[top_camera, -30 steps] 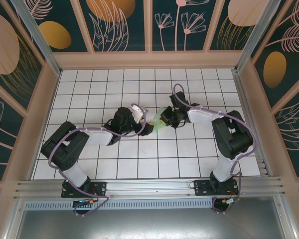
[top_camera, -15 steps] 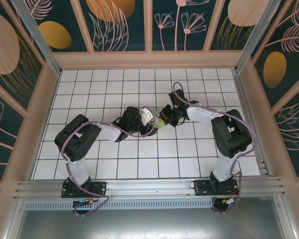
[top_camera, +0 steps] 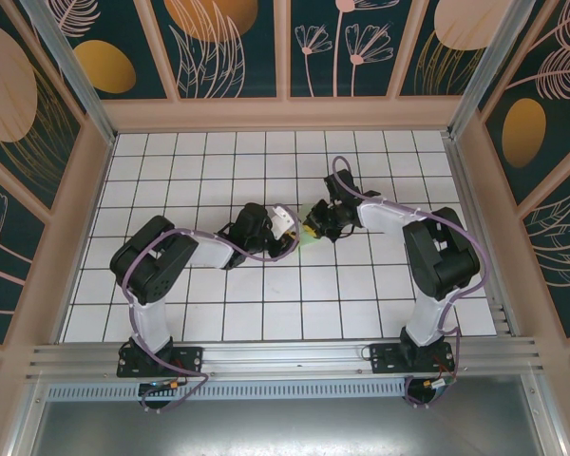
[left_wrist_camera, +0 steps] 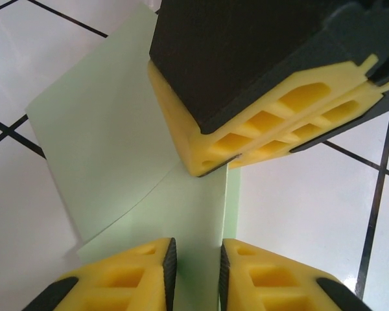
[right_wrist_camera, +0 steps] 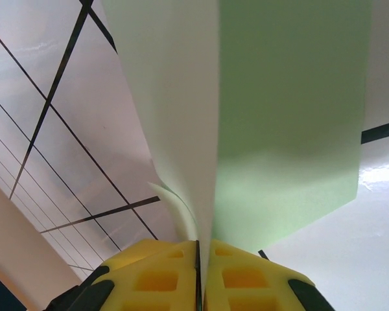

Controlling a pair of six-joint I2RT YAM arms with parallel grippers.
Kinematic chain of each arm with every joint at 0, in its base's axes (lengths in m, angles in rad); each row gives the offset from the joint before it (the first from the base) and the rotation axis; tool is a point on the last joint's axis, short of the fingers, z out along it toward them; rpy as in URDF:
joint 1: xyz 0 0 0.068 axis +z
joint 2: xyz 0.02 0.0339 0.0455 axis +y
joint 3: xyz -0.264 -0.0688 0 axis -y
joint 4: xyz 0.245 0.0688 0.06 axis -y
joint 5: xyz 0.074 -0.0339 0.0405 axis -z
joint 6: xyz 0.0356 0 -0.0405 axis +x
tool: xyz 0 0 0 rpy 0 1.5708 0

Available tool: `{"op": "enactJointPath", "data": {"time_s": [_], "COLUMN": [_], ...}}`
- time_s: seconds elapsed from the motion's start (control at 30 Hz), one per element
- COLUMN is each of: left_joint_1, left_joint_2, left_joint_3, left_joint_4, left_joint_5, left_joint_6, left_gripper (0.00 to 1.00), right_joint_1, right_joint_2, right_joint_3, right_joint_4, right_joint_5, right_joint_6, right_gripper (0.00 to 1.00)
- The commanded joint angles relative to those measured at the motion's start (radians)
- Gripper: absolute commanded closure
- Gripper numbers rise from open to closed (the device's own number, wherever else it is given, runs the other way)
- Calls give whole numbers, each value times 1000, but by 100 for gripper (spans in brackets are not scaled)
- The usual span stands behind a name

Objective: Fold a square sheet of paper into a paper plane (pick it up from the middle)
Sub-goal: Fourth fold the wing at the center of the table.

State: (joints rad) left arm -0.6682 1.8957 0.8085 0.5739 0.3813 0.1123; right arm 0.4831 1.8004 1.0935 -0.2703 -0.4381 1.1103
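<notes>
Left gripper and right gripper tip to tip on the paper sheet, over the tiled table.

Just left of the right gripper, the left gripper's yellow fingers stand a narrow gap apart. The pale green sheet runs into that gap, and nothing shows the pads pressing on it. The sheet lies between the two tips, partly folded. One flap spreads low over the tiles away from the right gripper, and a raised crease leads straight up to that gripper's tips. The right gripper's fingers are nearly closed, and the sheet's layers are pinched between them. In its wrist view the paper fans out from the pinch in two leaves.
</notes>
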Motion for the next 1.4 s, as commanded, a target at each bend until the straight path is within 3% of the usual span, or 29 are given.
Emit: {"op": "enactJointPath", "data": {"time_s": [0.0, 0.2, 0.37, 0.5, 0.63, 0.83, 1.0, 1.37], "left_joint_1": [-3, -3, -3, -2, -4, -3, -3, 0], "left_joint_2": [18, 22, 23, 24, 26, 47, 53, 100], "left_joint_3": [20, 22, 31, 43, 69, 136, 155, 205], "left_joint_4": [17, 11, -16, -38, -91, -186, -199, -201], "left_joint_5": [-13, -1, 21, 62, 63, 121, 148, 208], "left_joint_6": [20, 21, 8, -38, -99, -240, -363, -535], "left_gripper": [75, 84, 89, 92, 96, 100, 100, 100], "right_joint_1": [-6, -10, -37, -75, -110, -145, -153, -139], "right_joint_2": [5, 2, -25, -81, -152, -259, -325, -221], "right_joint_3": [31, 34, 24, -32, -119, -263, -420, -442], "right_joint_4": [-21, -21, -9, 84, 210, 340, 555, 615], "right_joint_5": [-29, -29, 4, 22, 25, 35, -44, -107], "right_joint_6": [11, 0, -52, -122, -188, -301, -351, -395], "right_gripper": [88, 80, 63, 52, 47, 46, 46, 52]}}
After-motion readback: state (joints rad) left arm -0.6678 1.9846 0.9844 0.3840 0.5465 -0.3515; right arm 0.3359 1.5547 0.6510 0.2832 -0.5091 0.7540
